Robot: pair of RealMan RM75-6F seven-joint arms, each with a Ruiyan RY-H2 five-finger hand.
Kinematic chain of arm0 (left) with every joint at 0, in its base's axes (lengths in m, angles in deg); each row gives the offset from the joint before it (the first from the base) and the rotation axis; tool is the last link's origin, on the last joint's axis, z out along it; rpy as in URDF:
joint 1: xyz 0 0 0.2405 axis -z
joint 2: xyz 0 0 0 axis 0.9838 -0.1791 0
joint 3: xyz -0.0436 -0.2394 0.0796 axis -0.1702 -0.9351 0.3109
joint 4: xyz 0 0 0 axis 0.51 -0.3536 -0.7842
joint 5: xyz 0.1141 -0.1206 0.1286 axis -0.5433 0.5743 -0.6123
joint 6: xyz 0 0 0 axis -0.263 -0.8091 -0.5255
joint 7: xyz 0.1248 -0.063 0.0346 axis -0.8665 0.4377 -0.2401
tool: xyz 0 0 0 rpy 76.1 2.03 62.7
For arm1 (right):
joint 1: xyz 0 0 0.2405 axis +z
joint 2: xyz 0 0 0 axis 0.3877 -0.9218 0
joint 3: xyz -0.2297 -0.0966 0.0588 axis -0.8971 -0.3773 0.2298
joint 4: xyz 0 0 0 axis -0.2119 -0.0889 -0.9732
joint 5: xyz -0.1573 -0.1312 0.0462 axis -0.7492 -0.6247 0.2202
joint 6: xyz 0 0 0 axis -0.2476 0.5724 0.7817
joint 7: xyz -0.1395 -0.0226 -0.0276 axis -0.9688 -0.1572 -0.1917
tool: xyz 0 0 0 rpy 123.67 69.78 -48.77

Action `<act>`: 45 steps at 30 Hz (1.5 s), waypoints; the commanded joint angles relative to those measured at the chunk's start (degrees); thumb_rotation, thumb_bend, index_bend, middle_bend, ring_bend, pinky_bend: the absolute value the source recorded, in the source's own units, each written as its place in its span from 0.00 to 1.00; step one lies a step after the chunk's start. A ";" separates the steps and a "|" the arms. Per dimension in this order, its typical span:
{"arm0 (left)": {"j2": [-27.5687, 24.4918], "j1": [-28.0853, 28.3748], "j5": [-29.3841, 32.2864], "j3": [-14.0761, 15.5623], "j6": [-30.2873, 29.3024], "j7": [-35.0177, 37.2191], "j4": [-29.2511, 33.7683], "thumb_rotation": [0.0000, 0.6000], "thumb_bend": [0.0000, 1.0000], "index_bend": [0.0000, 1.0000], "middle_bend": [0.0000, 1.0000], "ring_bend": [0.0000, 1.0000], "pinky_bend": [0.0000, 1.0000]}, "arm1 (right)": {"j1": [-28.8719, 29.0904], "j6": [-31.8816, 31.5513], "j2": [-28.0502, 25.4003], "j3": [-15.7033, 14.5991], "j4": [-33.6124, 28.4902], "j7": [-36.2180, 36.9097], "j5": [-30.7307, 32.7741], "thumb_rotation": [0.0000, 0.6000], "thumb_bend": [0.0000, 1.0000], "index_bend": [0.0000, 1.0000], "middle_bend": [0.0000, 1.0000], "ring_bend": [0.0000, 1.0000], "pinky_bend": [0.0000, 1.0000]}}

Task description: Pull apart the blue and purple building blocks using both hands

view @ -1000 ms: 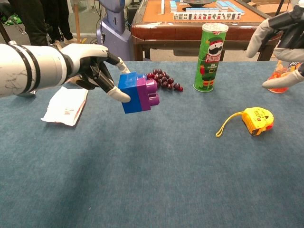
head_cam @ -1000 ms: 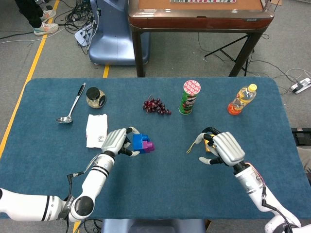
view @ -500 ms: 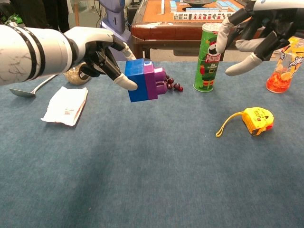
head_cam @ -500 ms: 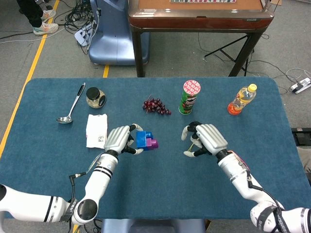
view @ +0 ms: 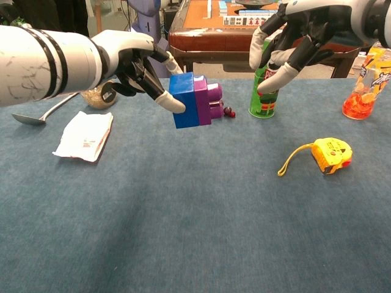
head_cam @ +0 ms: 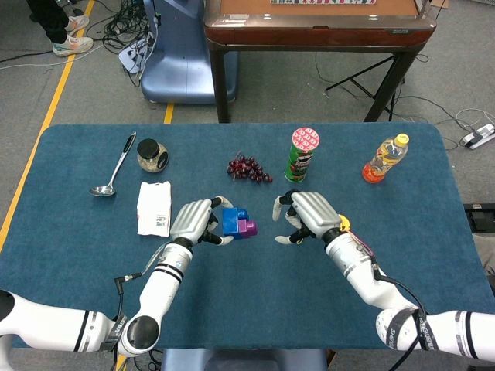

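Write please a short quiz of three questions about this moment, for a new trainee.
1. True or false: the right hand already touches the purple block.
2. Which hand holds the joined blocks?
3. The yellow tape measure lies: A) on the table, B) in the right hand.

Key:
1. False; a gap shows between them.
2. The left hand, gripping the blue block above the table.
3. A.

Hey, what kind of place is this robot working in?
Most likely a robotics lab or test room, not a home. Loose cables sprawl over a grey floor marked with yellow tape, a blue machine base stands behind the blue-covered table, and beyond that is what looks like a mahjong table.
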State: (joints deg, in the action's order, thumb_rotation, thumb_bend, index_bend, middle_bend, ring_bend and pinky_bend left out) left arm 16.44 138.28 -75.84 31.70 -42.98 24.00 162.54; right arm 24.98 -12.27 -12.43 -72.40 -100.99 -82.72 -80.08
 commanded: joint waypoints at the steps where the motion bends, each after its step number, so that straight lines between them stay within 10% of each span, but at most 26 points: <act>1: 0.10 -0.02 -0.10 -0.06 -0.02 0.25 -0.13 1.00 0.48 0.57 1.00 1.00 1.00 | 2.85 0.16 0.37 -0.55 0.32 -1.97 4.17 1.00 0.04 0.55 1.00 1.00 1.00; 45: 1.30 1.73 0.05 -0.67 -0.68 0.15 0.52 1.00 0.48 0.56 1.00 1.00 1.00 | 10.37 -1.17 4.70 -3.13 4.04 -2.38 10.26 1.00 0.00 0.55 1.00 1.00 1.00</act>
State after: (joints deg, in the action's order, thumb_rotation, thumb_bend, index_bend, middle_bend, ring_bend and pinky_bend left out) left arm 17.74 140.00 -75.80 31.05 -43.66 24.15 163.04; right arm 35.32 -13.43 -7.76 -75.51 -96.95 -85.11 -69.82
